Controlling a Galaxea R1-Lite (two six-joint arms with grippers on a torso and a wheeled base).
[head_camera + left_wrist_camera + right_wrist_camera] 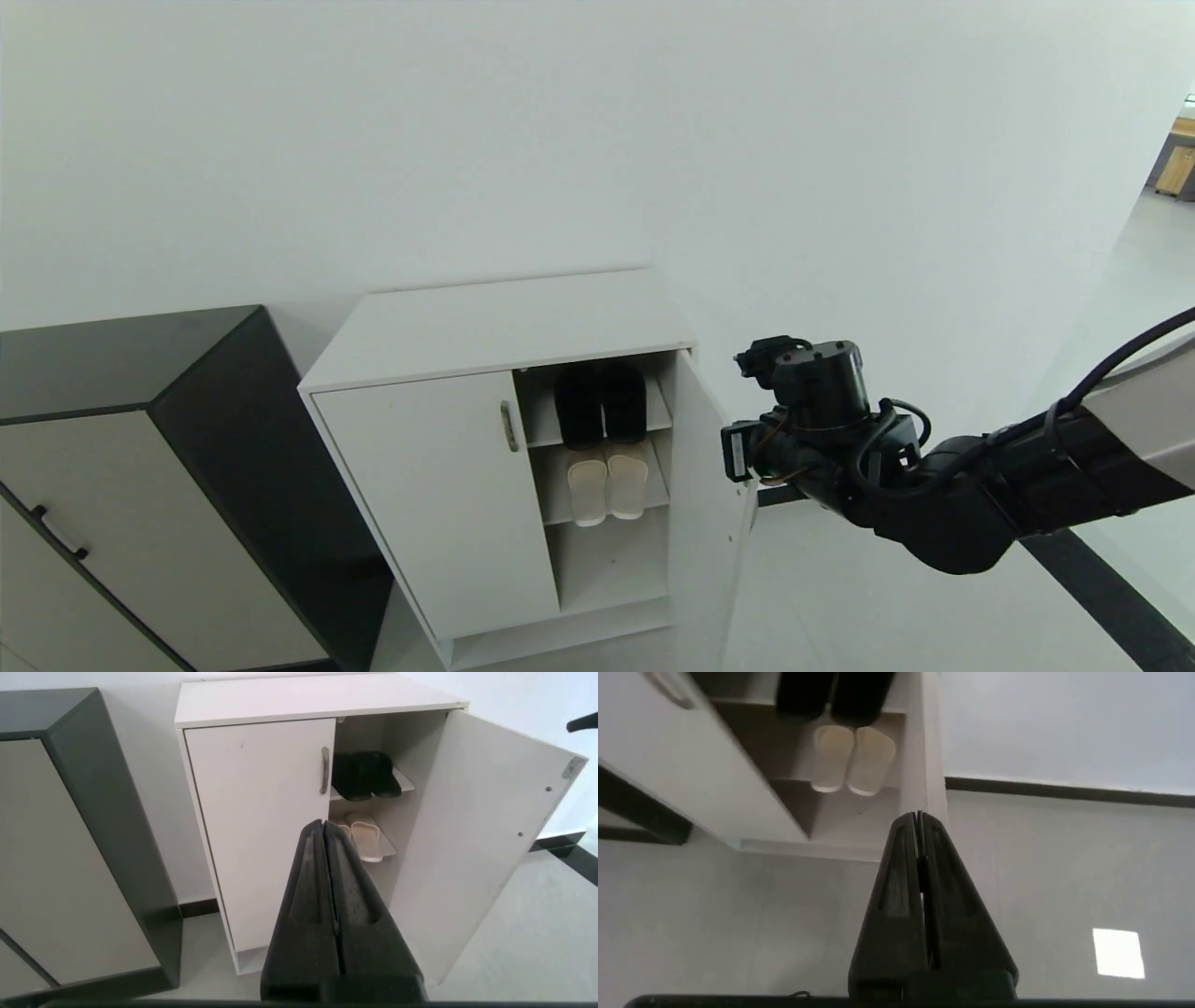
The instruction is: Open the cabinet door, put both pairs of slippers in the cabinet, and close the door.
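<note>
Since the black slippers [602,403] lie on the upper shelf of the cabinet [495,327] and the white slippers [607,485] on the shelf at 6 o'clock of them, closing the open door [714,523] looks like the remaining step. The right gripper [920,819], fingers pressed together and empty, sits at 3 o'clock of that door's free edge. Pushing the outer face near that edge toward 9 o'clock, slowly, should avoid a slam.
</note>
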